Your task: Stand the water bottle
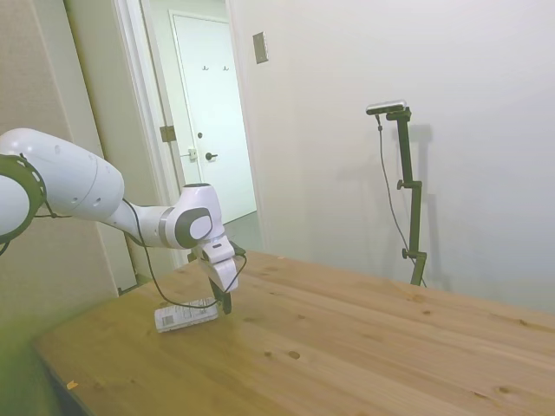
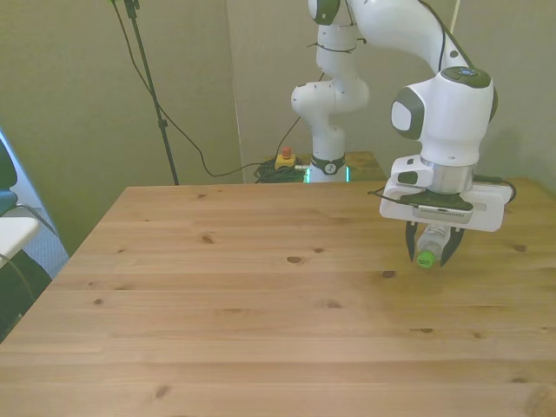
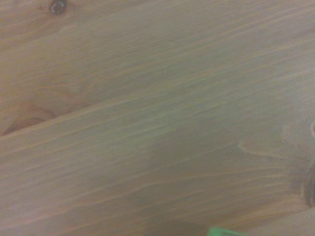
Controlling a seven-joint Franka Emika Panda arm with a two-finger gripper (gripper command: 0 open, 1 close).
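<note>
The water bottle (image 1: pixel 185 315) lies on its side on the wooden table (image 1: pixel 347 347), with its white label facing the side view. Its green cap (image 2: pixel 426 259) points toward the front camera, and a sliver of that green cap (image 3: pixel 222 231) shows at the edge of the wrist view. My gripper (image 2: pixel 431 252) is lowered over the cap end. One dark finger stands on each side of the neck, with a gap wider than the cap, so it is open. In the side view only one finger (image 1: pixel 226 302) shows, just past the bottle's end.
Wooden tabletop (image 2: pixel 261 295) stretches wide toward the front view's left and toward the camera. The bottle lies near the table's edge on the front view's right. A doorway and walls stand behind the arm in the side view.
</note>
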